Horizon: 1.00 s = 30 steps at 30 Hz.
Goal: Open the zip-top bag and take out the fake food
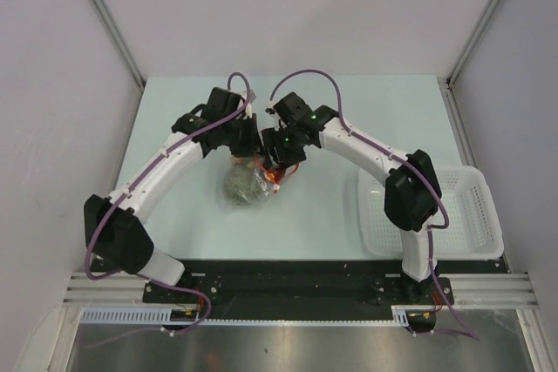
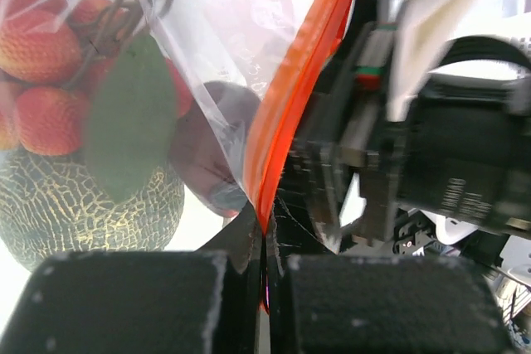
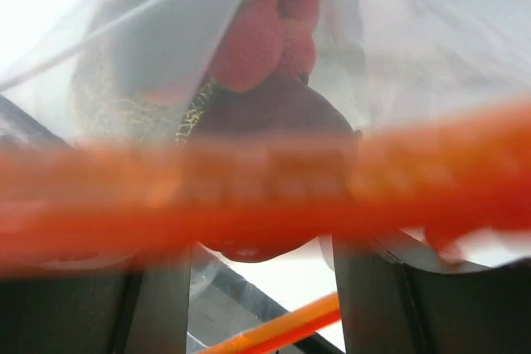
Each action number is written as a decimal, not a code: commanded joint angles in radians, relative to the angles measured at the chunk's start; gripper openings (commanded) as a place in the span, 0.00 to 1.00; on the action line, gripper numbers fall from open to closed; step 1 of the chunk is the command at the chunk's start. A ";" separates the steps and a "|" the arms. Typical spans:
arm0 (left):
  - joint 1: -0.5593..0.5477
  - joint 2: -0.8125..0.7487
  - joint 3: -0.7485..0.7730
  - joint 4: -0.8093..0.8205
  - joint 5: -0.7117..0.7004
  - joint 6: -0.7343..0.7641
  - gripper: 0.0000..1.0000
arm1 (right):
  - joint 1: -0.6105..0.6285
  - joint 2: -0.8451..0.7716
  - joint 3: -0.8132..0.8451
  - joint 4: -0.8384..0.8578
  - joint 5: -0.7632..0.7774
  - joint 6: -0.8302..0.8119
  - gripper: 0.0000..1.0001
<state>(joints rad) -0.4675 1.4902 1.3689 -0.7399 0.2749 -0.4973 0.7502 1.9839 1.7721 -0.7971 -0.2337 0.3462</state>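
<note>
The clear zip-top bag [image 1: 251, 182] hangs between both grippers above the table. My left gripper [image 2: 265, 246] is shut on its red-orange zip strip [image 2: 294, 80], pinching one end. Inside the bag I see the fake food: a red-and-yellow cluster [image 2: 41, 64] with a green leaf, a netted pale-green vegetable [image 2: 83, 205] and a dark red apple [image 2: 211, 147]. My right gripper [image 3: 261, 254] is right at the bag's mouth. Its fingers [image 3: 158, 304] stand apart, and the blurred zip strip [image 3: 265, 196] runs across in front of them. A second orange edge [image 3: 274, 329] shows low in the gap.
A white mesh basket [image 1: 475, 215] sits at the table's right edge, beside the right arm's elbow. Both arms arch inward and meet over the pale table [image 1: 174, 215]. White walls close in the left, right and far sides.
</note>
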 commanded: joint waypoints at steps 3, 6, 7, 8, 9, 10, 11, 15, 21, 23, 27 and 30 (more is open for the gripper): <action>-0.007 -0.050 -0.017 0.031 0.023 -0.006 0.00 | 0.006 -0.109 0.099 -0.007 0.036 0.014 0.00; -0.008 -0.056 -0.025 0.030 0.010 -0.003 0.00 | 0.001 -0.148 0.099 -0.013 0.046 0.019 0.00; -0.007 -0.057 -0.027 0.028 0.009 -0.003 0.00 | -0.006 -0.158 0.102 -0.020 0.048 0.023 0.00; -0.008 -0.057 -0.030 0.030 0.006 -0.003 0.00 | -0.011 -0.181 0.102 -0.027 0.053 0.025 0.00; -0.007 -0.057 -0.033 0.030 0.004 -0.001 0.00 | -0.017 -0.197 0.107 -0.033 0.053 0.030 0.00; -0.007 -0.057 -0.037 0.028 0.003 -0.001 0.00 | -0.021 -0.209 0.108 -0.049 0.054 0.036 0.00; -0.007 -0.057 -0.039 0.028 0.001 -0.001 0.00 | -0.034 -0.227 0.110 -0.056 0.060 0.036 0.00; -0.005 -0.062 -0.044 0.028 0.000 -0.003 0.00 | -0.052 -0.359 0.087 -0.106 0.109 0.043 0.00; -0.005 -0.090 -0.059 0.042 0.014 -0.004 0.00 | -0.118 -0.636 -0.173 -0.155 0.226 0.097 0.00; -0.005 -0.102 -0.065 0.045 0.003 -0.003 0.00 | -0.138 -0.707 -0.272 -0.168 0.232 0.117 0.00; -0.005 -0.117 -0.068 0.042 0.004 0.008 0.00 | -0.163 -0.838 -0.405 -0.256 0.358 0.196 0.00; -0.005 -0.126 -0.079 0.045 0.003 0.006 0.00 | -0.204 -0.911 -0.497 -0.324 0.471 0.250 0.01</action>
<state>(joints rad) -0.4702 1.4197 1.3025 -0.7204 0.2733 -0.4965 0.5842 1.1278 1.3666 -1.0069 0.0700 0.4980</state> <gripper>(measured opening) 0.005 0.633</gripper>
